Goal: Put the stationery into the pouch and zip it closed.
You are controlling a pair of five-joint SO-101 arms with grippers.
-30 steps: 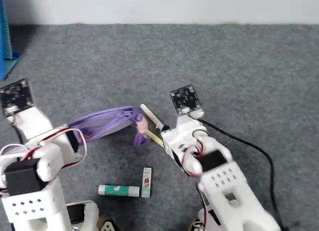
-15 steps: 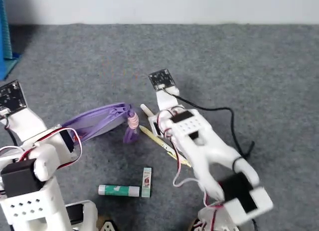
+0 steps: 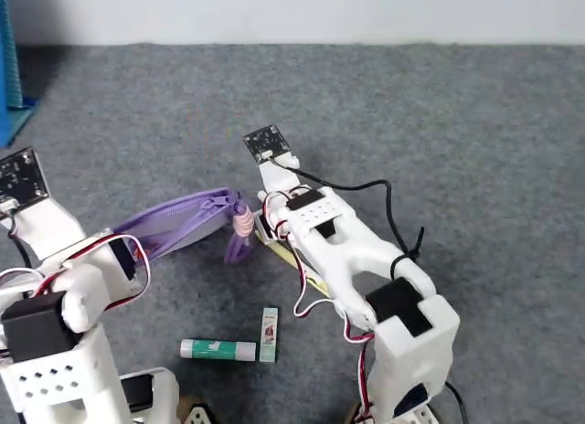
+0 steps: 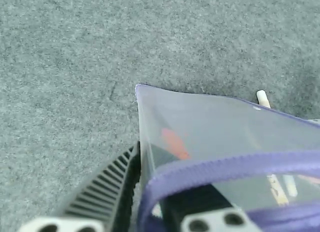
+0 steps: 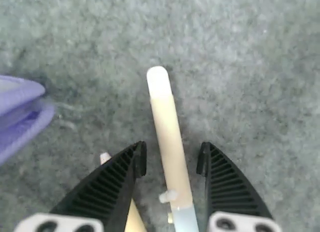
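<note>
Pouch [image 3: 178, 221], purple and translucent, is held by one corner in the clenched left gripper [image 4: 139, 159]. Whether anything lies inside the pouch cannot be told. The right gripper [image 5: 170, 153] is spread apart astride a cream pen [image 5: 162, 107] on the grey carpet [image 3: 457, 122], near the pouch's zip end. A glue stick [image 3: 218, 350] lies nearer the arm bases.

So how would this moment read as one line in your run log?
left gripper: shut on pouch | right gripper: open, astride pen | glue stick: outside pouch
</note>
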